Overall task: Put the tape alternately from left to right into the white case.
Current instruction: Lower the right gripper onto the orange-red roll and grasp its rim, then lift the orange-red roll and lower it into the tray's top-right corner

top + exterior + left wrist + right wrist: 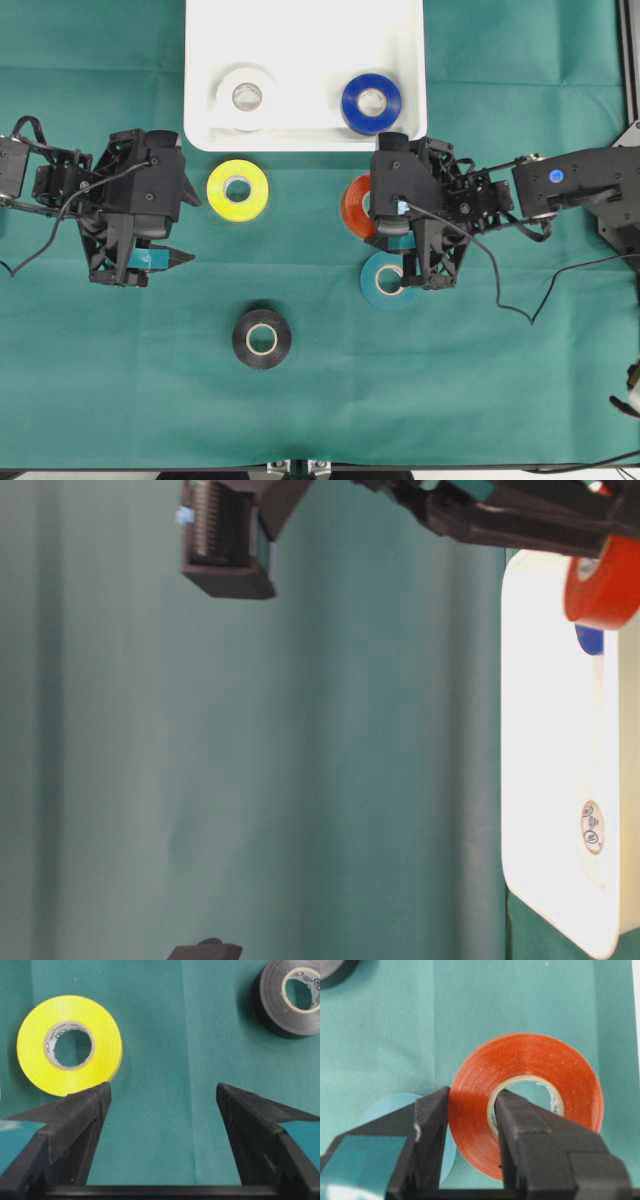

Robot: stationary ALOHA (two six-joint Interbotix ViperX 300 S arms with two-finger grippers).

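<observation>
The white case (305,30) lies at the back with a white tape (246,96) and a blue tape (371,102) inside. My right gripper (471,1097) is shut on the red-orange tape (525,1095), one finger through its core and one outside. That roll (355,205) sits tilted just in front of the case. The teal tape (383,282) lies beside and partly under the gripper. My left gripper (162,1090) stands open over bare cloth, between the yellow tape (69,1044) and the black tape (295,995).
A green cloth covers the table. The yellow roll (237,189) lies close to the case's front rim. The black roll (262,338) sits alone nearer the front edge. Cables trail from both arms.
</observation>
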